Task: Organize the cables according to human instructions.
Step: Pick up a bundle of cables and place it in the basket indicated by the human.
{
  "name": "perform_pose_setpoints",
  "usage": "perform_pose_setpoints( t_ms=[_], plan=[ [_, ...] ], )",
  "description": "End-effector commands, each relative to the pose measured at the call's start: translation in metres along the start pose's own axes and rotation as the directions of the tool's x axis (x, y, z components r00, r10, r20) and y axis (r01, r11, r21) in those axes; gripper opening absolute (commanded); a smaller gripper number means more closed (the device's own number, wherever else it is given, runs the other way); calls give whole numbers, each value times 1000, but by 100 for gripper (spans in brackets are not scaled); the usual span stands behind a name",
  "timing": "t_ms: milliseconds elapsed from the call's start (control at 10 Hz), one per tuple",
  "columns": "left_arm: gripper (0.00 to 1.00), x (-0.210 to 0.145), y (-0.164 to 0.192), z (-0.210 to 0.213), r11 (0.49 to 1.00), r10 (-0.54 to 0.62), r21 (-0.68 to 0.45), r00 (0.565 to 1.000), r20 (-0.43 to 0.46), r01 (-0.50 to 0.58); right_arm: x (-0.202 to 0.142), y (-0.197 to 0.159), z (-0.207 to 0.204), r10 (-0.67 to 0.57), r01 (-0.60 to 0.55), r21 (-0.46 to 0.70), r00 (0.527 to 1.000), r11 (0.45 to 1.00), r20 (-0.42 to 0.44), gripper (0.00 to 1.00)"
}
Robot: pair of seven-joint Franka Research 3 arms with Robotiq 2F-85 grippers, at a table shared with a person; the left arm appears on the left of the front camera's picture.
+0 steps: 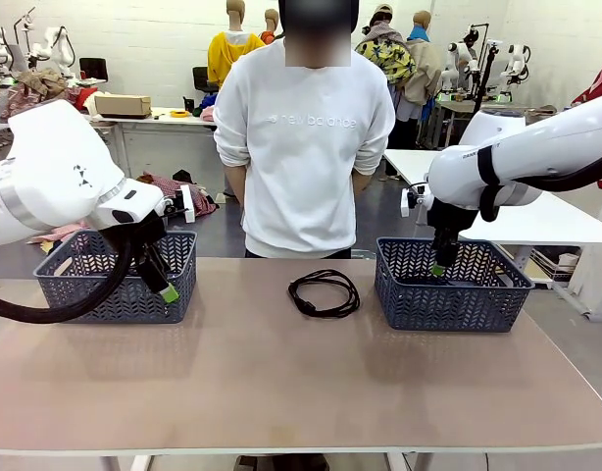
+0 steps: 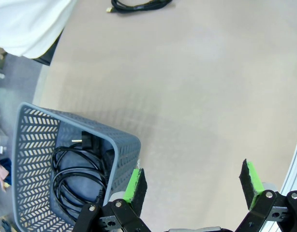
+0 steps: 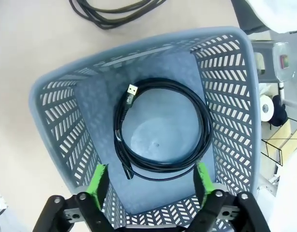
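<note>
Front view: you count two grey baskets, left basket (image 1: 120,280) and right basket (image 1: 448,294), plus one table coil (image 1: 324,292) lying between them. Basket walls hide contents. Left gripper (image 1: 168,290) hangs beside left basket corner; right gripper (image 1: 437,267) dips inside right basket.
Left wrist view: left gripper spread wide, holding nothing, over tabletop (image 2: 187,96). Tangled cords (image 2: 78,176) lie in left basket, number unclear. Table coil cut by top edge.
Right wrist view: right gripper spread wide, empty, above single coil (image 3: 163,130) on right basket floor.

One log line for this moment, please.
left gripper: fingers open, empty, beside left basket holding cables | right gripper: fingers open, empty, over right basket holding one cable | loose cable on table
</note>
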State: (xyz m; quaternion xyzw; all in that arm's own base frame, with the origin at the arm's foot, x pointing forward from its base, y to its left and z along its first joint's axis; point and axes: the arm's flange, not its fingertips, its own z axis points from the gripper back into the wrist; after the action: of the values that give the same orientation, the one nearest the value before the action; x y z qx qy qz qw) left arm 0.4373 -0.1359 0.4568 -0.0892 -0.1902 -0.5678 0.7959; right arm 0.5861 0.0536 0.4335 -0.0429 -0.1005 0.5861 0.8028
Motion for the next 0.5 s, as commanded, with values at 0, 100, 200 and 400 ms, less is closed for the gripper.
perform_pose_setpoints(
  t_ms=[0,100,200,400],
  plan=[
    [100,-1,1,2,1000,7,3,1000,-5,-7,1,-3,5,-9,8,16,1000,1000,10,100],
    [100,-1,1,2,1000,7,3,1000,-5,-7,2,-2,5,-5,5,20,1000,1000,6,100],
    [100,-1,1,2,1000,7,3,1000,-5,-7,3,-2,5,-6,6,23,1000,1000,2,100],
    [100,-1,1,2,1000,7,3,1000,-5,-7,1,1,0,2,-2,9,1000,1000,-3,100]
  ],
)
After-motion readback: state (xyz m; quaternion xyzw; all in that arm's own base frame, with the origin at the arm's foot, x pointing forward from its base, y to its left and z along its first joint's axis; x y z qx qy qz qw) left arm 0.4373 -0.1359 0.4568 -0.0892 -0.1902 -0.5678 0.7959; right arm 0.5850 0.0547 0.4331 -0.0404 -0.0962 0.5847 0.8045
